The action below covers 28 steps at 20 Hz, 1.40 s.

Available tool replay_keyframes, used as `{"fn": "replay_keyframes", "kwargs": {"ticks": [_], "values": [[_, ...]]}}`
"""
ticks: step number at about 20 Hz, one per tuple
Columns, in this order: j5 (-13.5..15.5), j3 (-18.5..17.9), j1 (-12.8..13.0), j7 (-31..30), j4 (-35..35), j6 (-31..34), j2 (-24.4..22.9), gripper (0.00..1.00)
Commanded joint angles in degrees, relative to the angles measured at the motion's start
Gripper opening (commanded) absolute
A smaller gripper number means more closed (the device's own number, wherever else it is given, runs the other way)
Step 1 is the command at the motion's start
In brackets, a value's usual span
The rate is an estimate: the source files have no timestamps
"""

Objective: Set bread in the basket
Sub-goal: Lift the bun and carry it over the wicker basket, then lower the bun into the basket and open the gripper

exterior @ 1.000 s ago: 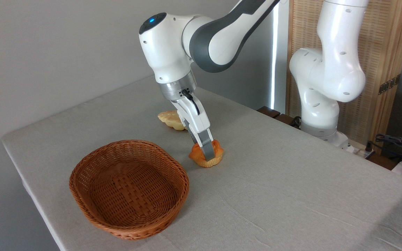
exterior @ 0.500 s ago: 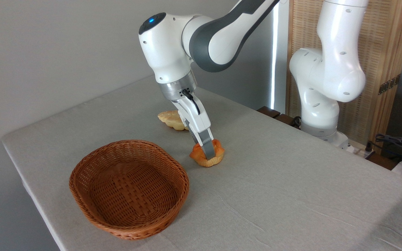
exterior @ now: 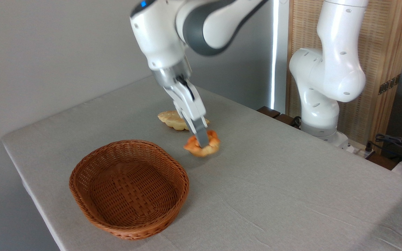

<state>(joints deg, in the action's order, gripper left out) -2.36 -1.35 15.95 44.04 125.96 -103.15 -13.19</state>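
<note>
The bread (exterior: 211, 147), a small orange-golden bun with a ridged base, hangs a little above the grey table, held in my gripper (exterior: 202, 141), which is shut on it. The near grey finger (exterior: 201, 135) covers the bun's middle; the other finger is hidden behind it. The oval brown wicker basket (exterior: 92, 209) sits on the table to the lower left of the bun, with nothing inside it.
A paler, flatter yellow pastry (exterior: 170, 119) lies on the table just behind the gripper. The arm's white base (exterior: 321, 101) stands at the right rear. The table's left edge (exterior: 30, 188) runs close beside the basket. Cables lie at the far right (exterior: 401, 144).
The gripper has risen and shifted slightly left with the bun, which has left the table surface. The arm's upper links have moved up in the picture. Basket and pastry have not moved.
</note>
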Motion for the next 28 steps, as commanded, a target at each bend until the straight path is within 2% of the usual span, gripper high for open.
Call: {"fn": "replay_keyframes", "kwargs": {"ticks": [1, 4, 6, 9, 13, 14, 15, 18, 28], "values": [[-1.0, -2.8, -0.8, 2.8, -10.4, 3.3, 1.2, 0.39], [-1.0, -5.7, -0.8, 7.1, -16.3, 2.3, 3.8, 0.44], [-1.2, -5.9, -0.8, 9.8, -18.3, 0.4, 6.4, 0.49], [-1.1, -7.2, -0.9, 11.0, -18.6, -6.2, 8.7, 0.61], [-1.1, -7.4, -0.9, 11.0, -18.5, -10.7, 13.1, 0.66], [-1.1, -7.4, -0.9, 11.0, -18.2, -12.7, 14.2, 0.80], [-1.1, -7.4, -0.9, 11.0, -18.1, -13.6, 14.8, 0.87], [-1.1, -7.4, -0.9, 11.1, -17.3, -16.5, 15.9, 1.00], [-1.4, -7.4, -0.8, 11.2, -16.4, -16.6, 16.1, 1.00]]}}
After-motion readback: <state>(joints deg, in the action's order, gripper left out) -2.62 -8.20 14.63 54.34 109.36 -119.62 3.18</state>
